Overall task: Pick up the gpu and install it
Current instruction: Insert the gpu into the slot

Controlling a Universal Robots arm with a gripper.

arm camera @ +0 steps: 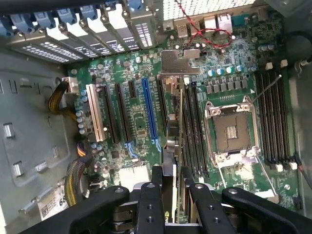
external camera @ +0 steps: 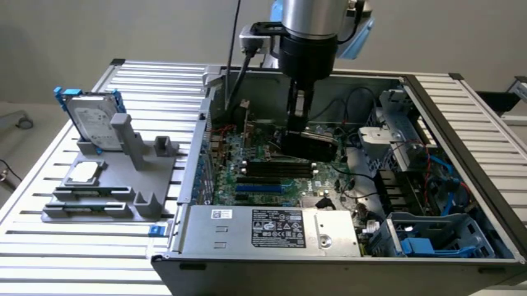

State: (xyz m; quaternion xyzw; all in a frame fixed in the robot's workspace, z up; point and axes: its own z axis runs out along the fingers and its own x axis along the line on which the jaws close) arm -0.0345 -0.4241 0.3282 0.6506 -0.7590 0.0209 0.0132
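My gripper (external camera: 297, 123) hangs inside the open computer case (external camera: 461, 129), shut on the gpu (external camera: 311, 147), a black card held upright just above the green motherboard (external camera: 263, 176). In the wrist view the gpu (arm camera: 176, 131) appears edge-on between my two black fingers (arm camera: 150, 200), its silver bracket (arm camera: 179, 61) toward the case's rear slot covers. It lines up beside the long blue slot (arm camera: 148, 114), on the side nearer the CPU socket (arm camera: 231, 129). Whether its edge touches a slot I cannot tell. My gripper (arm camera: 176, 197) clamps the card's near end.
A silver hard drive in a blue frame (external camera: 91, 117) stands on a grey fixture (external camera: 107, 179) at the exterior view's left. The power supply (external camera: 263, 228) lies along the case's near edge in that view. Drive cages and cables (external camera: 411, 166) crowd the right side. Red wires (arm camera: 204, 34) cross near the rear ports.
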